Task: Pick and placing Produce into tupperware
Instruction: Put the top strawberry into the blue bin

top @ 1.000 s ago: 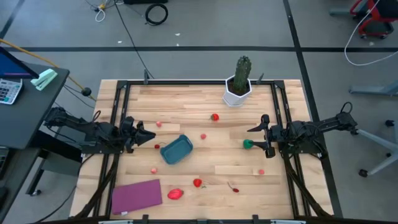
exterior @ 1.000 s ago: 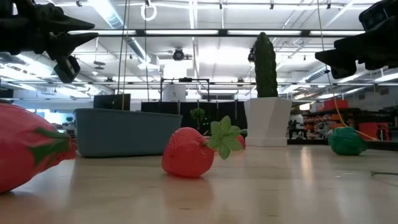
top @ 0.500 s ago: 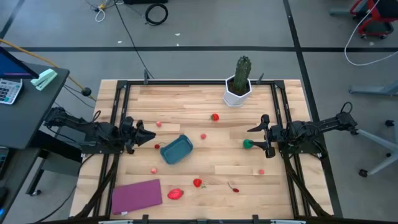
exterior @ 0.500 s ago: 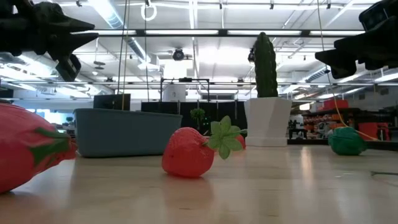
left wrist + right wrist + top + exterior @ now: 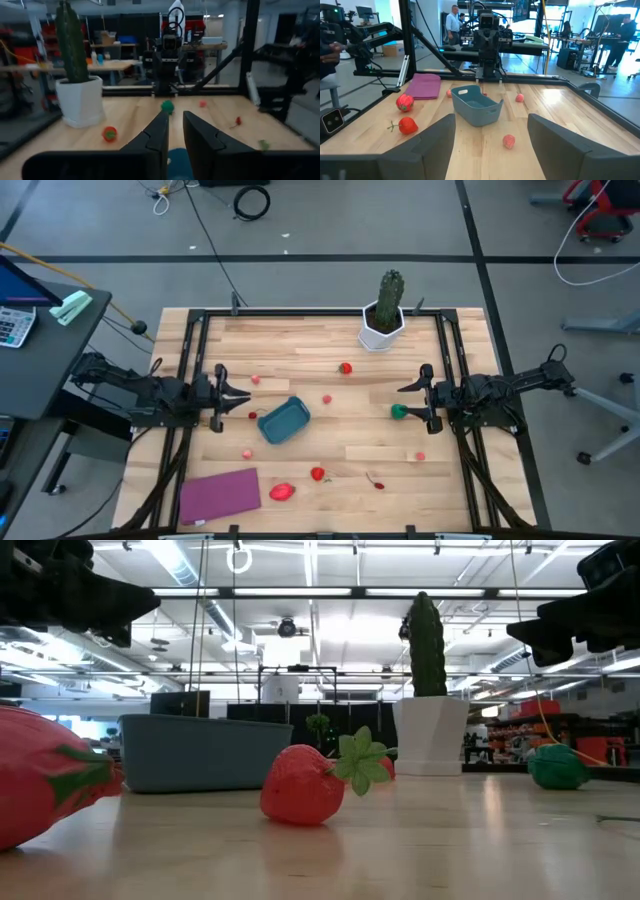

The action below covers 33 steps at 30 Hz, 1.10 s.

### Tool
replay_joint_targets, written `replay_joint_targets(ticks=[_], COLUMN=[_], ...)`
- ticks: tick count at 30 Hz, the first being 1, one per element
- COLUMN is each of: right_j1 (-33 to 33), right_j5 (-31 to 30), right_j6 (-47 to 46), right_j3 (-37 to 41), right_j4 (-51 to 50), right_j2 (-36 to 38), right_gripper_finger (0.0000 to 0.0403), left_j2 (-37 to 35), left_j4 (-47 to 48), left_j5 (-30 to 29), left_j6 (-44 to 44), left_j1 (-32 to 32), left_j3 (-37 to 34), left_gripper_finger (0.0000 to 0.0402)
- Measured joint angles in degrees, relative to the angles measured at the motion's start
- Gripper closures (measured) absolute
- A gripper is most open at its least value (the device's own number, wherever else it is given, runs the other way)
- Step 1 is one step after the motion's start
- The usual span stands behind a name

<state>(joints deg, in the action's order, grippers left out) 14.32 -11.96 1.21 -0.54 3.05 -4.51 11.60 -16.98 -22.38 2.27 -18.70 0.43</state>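
The teal tupperware (image 5: 284, 421) sits flat on the wooden table, left of centre, and also shows in the low view (image 5: 205, 752) and the right wrist view (image 5: 479, 107). Small red and pink produce lies scattered around it: a strawberry (image 5: 345, 367), another (image 5: 317, 473), and a larger red piece (image 5: 282, 491). A green piece (image 5: 399, 412) lies on the table under my right gripper's fingertips. My left gripper (image 5: 243, 399) hovers just left of the tupperware, its fingers (image 5: 155, 135) a narrow gap apart. My right gripper (image 5: 406, 402) hangs wide open well above the table (image 5: 540, 635).
A tall green cactus in a white pot (image 5: 385, 310) stands at the table's far edge. A flat purple mat (image 5: 220, 493) lies at the near left corner. Black frame rails run along the table's left, right and far sides. Bare wood shows across the middle and far left.
My left gripper has turned about its own long axis while staying in place beside the tupperware. The right arm, the tupperware and the produce have kept still.
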Motion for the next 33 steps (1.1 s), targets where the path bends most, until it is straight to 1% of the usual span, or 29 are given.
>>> replay_joint_targets(ticks=[6, 11, 14, 17, 21, 23, 25, 27, 30, 33], right_j1=[0.0, 0.0, 0.0, 0.0, -0.1, -0.1, -0.1, -0.1, -0.1, -0.3], right_j5=[0.0, 0.0, 0.0, -0.3, -0.6, -0.6, -0.8, -1.8, -4.2, -5.7], right_j6=[0.0, -0.1, -2.9, -3.8, -2.7, -2.9, -5.1, -6.9, -4.1, -0.8], right_j3=[0.0, 0.0, 0.0, 0.0, 0.0, 0.0, -0.1, -0.5, -1.0, -1.0], right_j4=[0.0, 0.0, 0.0, 0.4, 3.3, 4.9, 7.0, 6.7, 7.0, 6.6], right_j2=[0.0, 0.0, 0.0, 0.0, 0.0, 0.0, 0.0, 0.0, 0.0, -1.1], right_gripper_finger=[0.0145, 0.0145, 0.0145, 0.0145, 0.0145, 0.0145, 0.0145, 0.0145, 0.0145, 0.0145], left_j2=[0.0, 0.0, 0.0, 0.0, 0.0, 0.0, 0.0, 0.0, 0.0, 0.4], left_j4=[0.1, 0.1, 0.6, 0.9, 1.5, 1.5, 1.4, 1.5, 1.8, 2.6], left_j5=[-0.1, -0.1, -0.4, -0.9, -1.6, -4.0, -7.1, -8.4, -8.5, -8.5], left_j6=[-3.3, -2.6, -1.6, 1.3, 3.7, 5.1, 5.9, 5.9, 5.4, 3.2], left_j1=[0.0, 0.0, 0.0, 0.3, 1.6, 2.5, 3.6, 4.8, 6.6, 8.5], left_j3=[0.0, 0.0, 0.2, 1.2, 2.8, 3.5, 4.1, 4.3, 4.3, 4.3], left_gripper_finger=[0.0348, 0.0347, 0.0335, 0.0312, 0.0265, 0.0239, 0.0215, 0.0194, 0.0175, 0.0169])
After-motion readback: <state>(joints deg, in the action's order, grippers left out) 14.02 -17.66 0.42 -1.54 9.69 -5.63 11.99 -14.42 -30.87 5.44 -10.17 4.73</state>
